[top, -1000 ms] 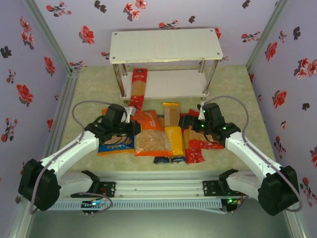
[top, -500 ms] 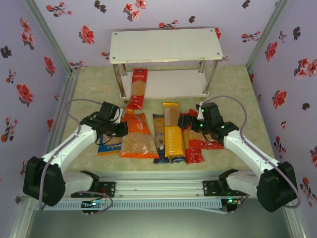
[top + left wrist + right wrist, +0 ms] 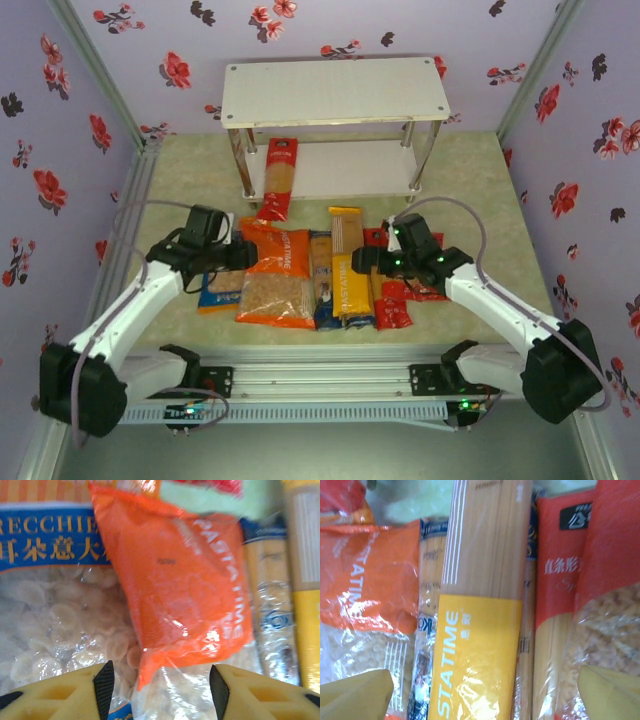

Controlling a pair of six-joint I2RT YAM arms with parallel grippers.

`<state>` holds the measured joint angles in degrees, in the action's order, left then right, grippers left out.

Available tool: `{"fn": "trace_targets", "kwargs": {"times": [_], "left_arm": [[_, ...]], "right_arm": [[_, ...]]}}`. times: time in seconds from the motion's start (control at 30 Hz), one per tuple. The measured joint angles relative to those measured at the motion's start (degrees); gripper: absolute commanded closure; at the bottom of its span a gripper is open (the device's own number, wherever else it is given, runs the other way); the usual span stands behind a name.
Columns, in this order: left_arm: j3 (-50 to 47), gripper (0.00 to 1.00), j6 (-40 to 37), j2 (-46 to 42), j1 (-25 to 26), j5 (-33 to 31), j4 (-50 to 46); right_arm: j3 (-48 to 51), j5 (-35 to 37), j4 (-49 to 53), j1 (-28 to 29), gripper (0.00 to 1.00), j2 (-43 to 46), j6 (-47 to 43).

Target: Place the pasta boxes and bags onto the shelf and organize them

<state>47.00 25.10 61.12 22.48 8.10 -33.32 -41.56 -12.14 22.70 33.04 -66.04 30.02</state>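
A mottled beige tabletop (image 3: pixel 480 170) sits inside lilac walls (image 3: pixel 590 230) printed with red flowers. The left gripper (image 3: pixel 161 682) has its yellow fingers apart, clamping nothing. Between and ahead of them lies the orange bag (image 3: pixel 175 580), glossy crinkled plastic with a clear window, its long axis running away from the fingertips at a slight tilt. Partly beneath it lies the blue bag (image 3: pixel 45 605) of shell-shaped pasta. The right gripper (image 3: pixel 482 680) is spread wide over the yellow-orange pack (image 3: pixel 480 630), a long narrow sleeve pointing straight ahead. Well beyond both grippers stands the shelf (image 3: pixel 335 90), white boards on metal legs, with a red pack (image 3: pixel 279 178) propped lengthwise against its lower board.
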Motion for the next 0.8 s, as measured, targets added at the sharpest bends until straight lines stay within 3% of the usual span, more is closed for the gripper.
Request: {"fn": "trace_targets", "kwargs": {"times": [0.3,0.8], "left_arm": [[-6.14,0.47,4.9,-8.13,0.28,0.7,9.55],[-7.78,0.45,6.51,-5.22,1.42,0.94,14.05]], "right_arm": [[-1.68,9.44,1.42,10.84,0.01,-7.17,2.93],[-9.99,15.06,2.84,12.83,0.01,-21.57,4.87]]}}
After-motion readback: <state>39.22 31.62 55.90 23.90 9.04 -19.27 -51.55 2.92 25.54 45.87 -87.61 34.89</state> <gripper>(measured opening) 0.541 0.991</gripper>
